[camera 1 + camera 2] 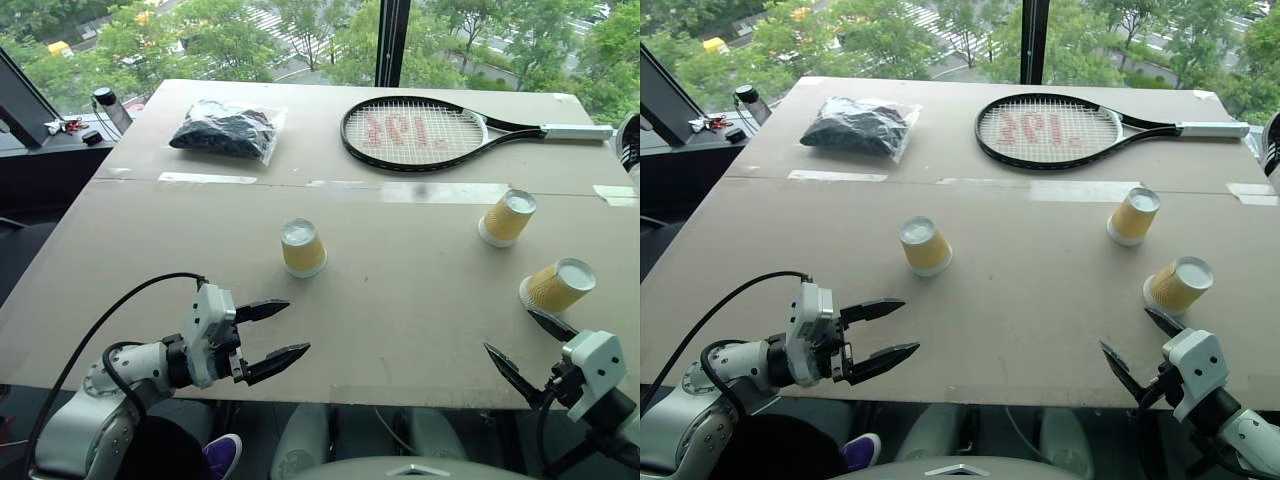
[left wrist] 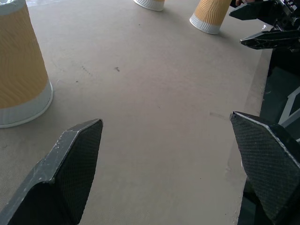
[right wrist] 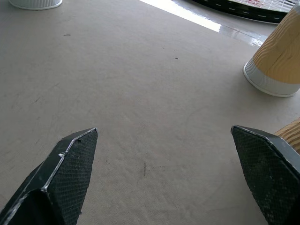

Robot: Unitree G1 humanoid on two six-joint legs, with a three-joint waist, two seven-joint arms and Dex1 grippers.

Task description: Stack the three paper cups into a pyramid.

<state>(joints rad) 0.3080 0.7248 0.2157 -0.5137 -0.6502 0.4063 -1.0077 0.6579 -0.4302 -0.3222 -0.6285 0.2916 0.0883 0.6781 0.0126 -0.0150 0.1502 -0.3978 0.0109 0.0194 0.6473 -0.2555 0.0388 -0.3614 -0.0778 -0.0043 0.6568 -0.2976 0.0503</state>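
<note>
Three paper cups stand upside down and apart on the table (image 1: 400,310), none stacked. Left cup (image 1: 303,248) sits near the table's middle, toward the left side. Middle cup (image 1: 508,217) sits further right, closer to the far edge. Right cup (image 1: 557,285) sits nearest the right edge, slightly tilted in view, just beyond the right gripper.

Left gripper (image 1: 277,335) hangs over the near edge, jaws wide, holding nothing; left cup lies just ahead of it. Right gripper (image 1: 530,348) is at the near right corner, jaws wide, empty.

Tennis racket (image 1: 425,132) and bagged dark item (image 1: 226,130) lie along the far edge, well clear.

Risks: light cups tip or skid if a finger clips the side; too hard a squeeze crushes the ribbed wall; right cup, close to the edge, may get knocked off.
</note>
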